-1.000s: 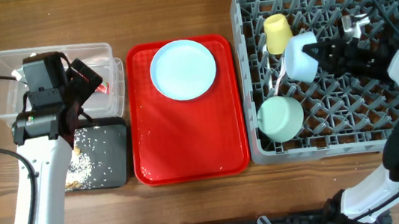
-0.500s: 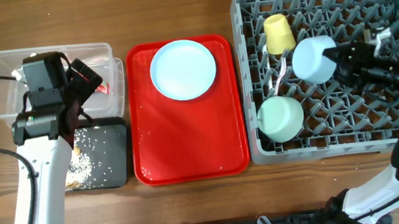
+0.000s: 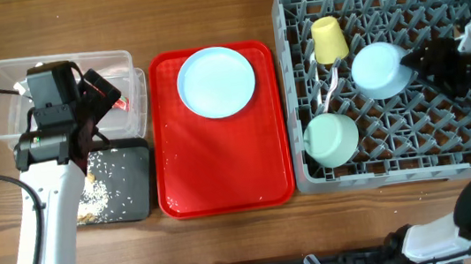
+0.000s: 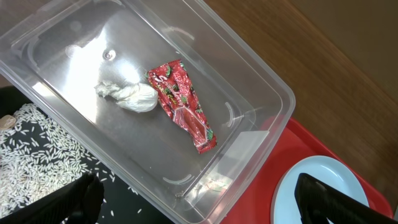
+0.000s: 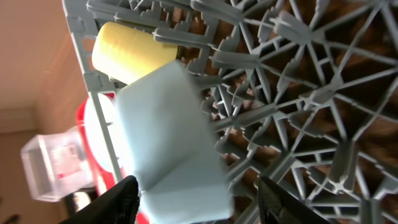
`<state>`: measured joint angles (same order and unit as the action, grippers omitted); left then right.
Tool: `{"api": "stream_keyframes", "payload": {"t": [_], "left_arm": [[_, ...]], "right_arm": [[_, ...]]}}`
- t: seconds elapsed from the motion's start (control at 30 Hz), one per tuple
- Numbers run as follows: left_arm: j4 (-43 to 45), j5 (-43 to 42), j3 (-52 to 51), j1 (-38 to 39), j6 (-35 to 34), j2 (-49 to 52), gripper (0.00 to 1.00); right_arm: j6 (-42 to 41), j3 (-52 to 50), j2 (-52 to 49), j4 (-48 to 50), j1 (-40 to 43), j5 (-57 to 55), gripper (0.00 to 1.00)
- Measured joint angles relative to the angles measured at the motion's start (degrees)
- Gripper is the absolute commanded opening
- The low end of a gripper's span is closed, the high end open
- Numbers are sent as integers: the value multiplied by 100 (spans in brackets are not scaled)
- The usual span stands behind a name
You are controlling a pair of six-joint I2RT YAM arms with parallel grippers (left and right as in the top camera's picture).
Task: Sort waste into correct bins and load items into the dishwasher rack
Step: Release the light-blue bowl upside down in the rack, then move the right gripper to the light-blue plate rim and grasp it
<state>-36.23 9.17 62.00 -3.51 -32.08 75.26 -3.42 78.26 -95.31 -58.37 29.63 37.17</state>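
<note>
The wrapper (image 4: 183,102) and tissue (image 4: 127,96) lie in the clear tub (image 4: 261,81), upper left. The cup (image 3: 329,39) and two bowls (image 3: 378,69) sit in the rack (image 3: 400,169) at right. A plate (image 3: 216,81) waits on the red tray (image 3: 222,169). The left claw (image 4: 199,202) is spread, and so is the right claw (image 5: 205,199), seemingly letting go of a racked bowl.

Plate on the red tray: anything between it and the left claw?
Nothing visible does. The open left claw hangs over the clear tub, beside the red tray; only tub and tray rims separate it from the plate.

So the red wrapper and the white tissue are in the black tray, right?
Not quite. The red wrapper and the white tissue are in the clear tub, not the black tray. The left wrist view shows it.
</note>
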Motion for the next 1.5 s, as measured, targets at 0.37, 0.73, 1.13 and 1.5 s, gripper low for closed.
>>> {"api": "stream_keyframes", "payload": {"t": [0.37,0.73,1.13,1.5], "left_arm": [[0,0,0,0,0,0,100],[0,0,0,0,0,0,100],[0,0,0,0,0,0,100],[-2,0,0,0,0,0,100]], "right_arm": [[356,0,479,184,-922,-168,68],[743,0,479,-90,-1349,-345,59],[28,28,426,2044,-5036,-1447,60],[-304,55,-997,3499,-7020,-3117,59]]}}
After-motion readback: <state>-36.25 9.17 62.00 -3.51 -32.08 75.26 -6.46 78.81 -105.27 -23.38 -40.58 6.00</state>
